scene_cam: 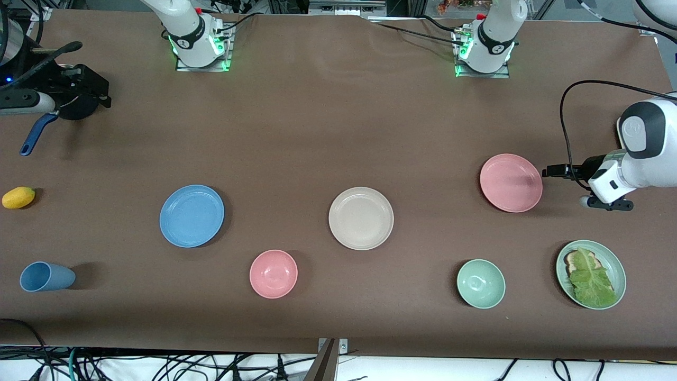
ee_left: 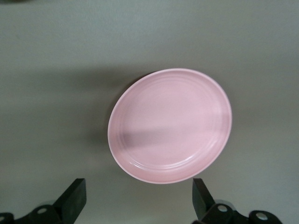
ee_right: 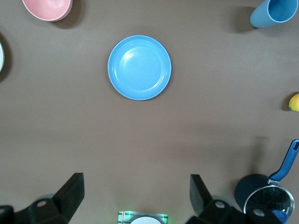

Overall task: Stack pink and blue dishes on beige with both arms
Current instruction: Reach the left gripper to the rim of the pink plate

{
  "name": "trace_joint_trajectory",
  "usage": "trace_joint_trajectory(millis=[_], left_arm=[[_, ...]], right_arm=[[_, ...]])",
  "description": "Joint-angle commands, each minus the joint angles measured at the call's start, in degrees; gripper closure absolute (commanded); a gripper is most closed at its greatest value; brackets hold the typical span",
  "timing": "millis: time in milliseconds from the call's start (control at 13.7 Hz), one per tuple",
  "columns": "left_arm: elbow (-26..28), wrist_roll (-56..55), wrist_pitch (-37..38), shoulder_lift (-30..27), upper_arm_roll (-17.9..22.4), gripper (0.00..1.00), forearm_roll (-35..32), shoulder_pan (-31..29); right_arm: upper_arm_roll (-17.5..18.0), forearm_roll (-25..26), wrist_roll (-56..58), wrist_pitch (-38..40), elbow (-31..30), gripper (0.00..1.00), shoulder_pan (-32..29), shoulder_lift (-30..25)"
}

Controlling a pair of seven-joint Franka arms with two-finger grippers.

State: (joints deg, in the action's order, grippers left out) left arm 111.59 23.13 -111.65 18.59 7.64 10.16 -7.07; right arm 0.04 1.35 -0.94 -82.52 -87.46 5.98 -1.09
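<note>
The beige plate [scene_cam: 361, 218] lies flat in the middle of the table. The light blue plate [scene_cam: 192, 215] lies toward the right arm's end, also seen in the right wrist view [ee_right: 139, 67]. The pale pink plate [scene_cam: 511, 182] lies toward the left arm's end. My left gripper [scene_cam: 550, 171] hangs low just beside the pink plate's rim, on the side toward the table's end. It is open and holds nothing; the left wrist view shows the pink plate [ee_left: 170, 125] just ahead of the left gripper [ee_left: 138, 186]. My right gripper [ee_right: 137, 182] is open and empty, high over its own base, at the upper left edge of the front view.
A pink bowl [scene_cam: 273, 273] and a green bowl [scene_cam: 481, 283] sit nearer the front camera than the plates. A green plate with lettuce and bread [scene_cam: 591, 273] lies near the left gripper. A blue cup [scene_cam: 46, 277], a yellow fruit [scene_cam: 18, 197] and a blue-handled saucepan [scene_cam: 37, 132] are at the right arm's end.
</note>
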Motion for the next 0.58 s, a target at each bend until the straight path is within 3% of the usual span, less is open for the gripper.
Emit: trace_joint_trajectory(millis=[0,510], left_arm=[[5.37,5.33,-6.62,-0.75,-0.08,0.01,3.19,-1.01],[6.18,19.57,-13.50,4.52,-0.17,0.01,9.44,-3.65]], right_arm=[[0.05,-0.65,-0.72,0.87,1.07,0.00,-0.09,0.04],[0.14,-0.74,-0.72,0.51,1.07,0.00,-0.09,0.13]])
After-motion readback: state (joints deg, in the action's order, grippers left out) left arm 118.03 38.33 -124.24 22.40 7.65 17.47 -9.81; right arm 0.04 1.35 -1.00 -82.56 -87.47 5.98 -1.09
